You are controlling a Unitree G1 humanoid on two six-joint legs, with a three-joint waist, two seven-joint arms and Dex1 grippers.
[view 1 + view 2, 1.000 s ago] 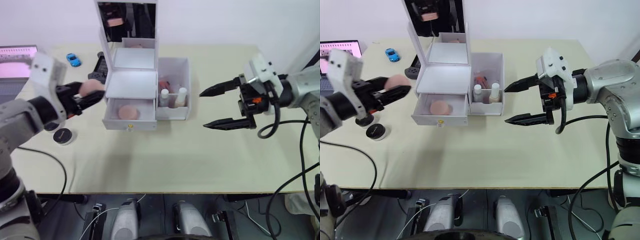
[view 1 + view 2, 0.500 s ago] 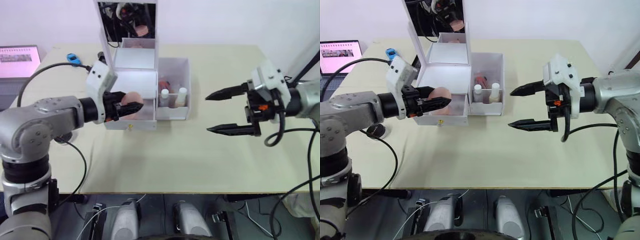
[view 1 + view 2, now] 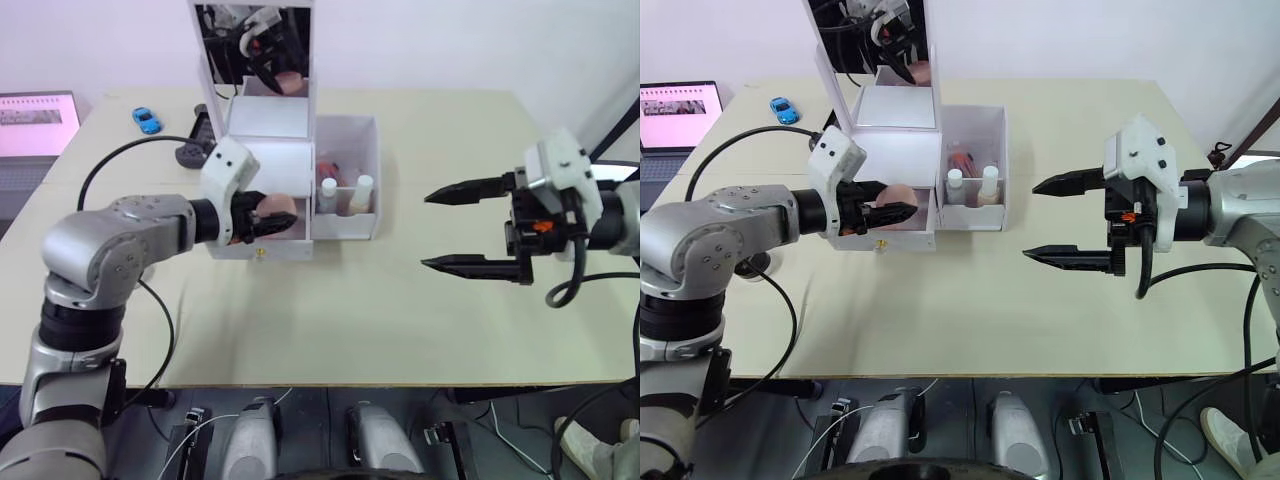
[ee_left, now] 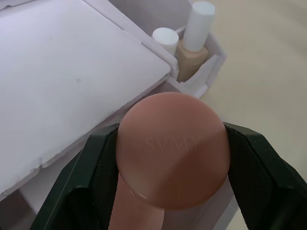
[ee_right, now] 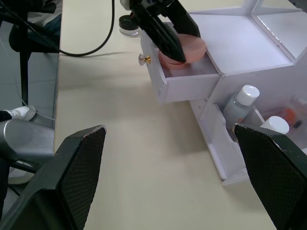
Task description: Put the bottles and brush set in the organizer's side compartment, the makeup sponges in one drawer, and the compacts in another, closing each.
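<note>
Here, one pink sponge [image 3: 275,209] between the left fingers [image 4: 91,167] over the open drawer [image 3: 902,233]; right fingers [image 3: 470,264] spread, empty.

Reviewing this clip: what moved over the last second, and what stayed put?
The left gripper, shut on a makeup sponge, swung from the table's left side in over the organizer's open drawer, where another sponge already lay. The right gripper drew back a little toward the robot's right, fingers open and empty. The organizer, the two bottles in its side compartment and the black compact on the table stayed as they were.
</note>
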